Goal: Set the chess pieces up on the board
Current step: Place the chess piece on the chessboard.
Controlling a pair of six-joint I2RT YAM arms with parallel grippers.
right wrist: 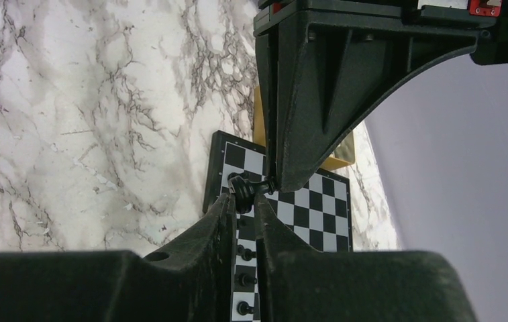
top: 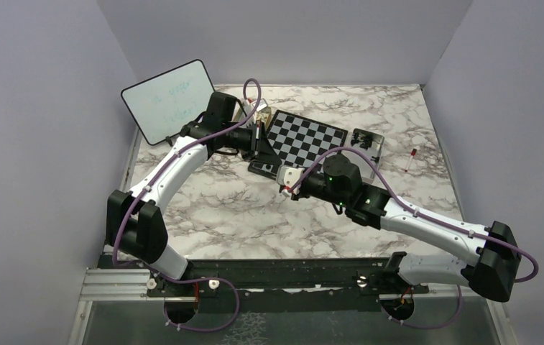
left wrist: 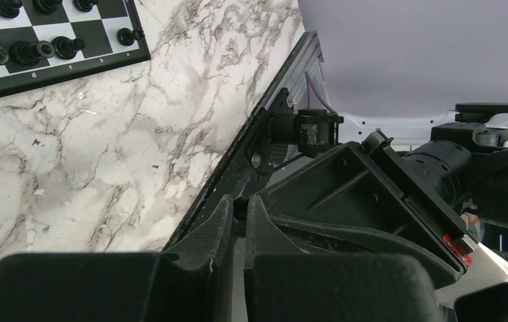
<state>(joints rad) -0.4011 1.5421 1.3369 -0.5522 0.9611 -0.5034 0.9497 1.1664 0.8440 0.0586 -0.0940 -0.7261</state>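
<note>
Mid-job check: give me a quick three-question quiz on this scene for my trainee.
1. True or false: black chess pieces already stand on the board.
2. The tin near the board is: A) gold, B) red, C) blue.
3. Fill in: the whiteboard sits at the table's far-____ corner.

Key: 1 true; 2 A; 3 left.
</note>
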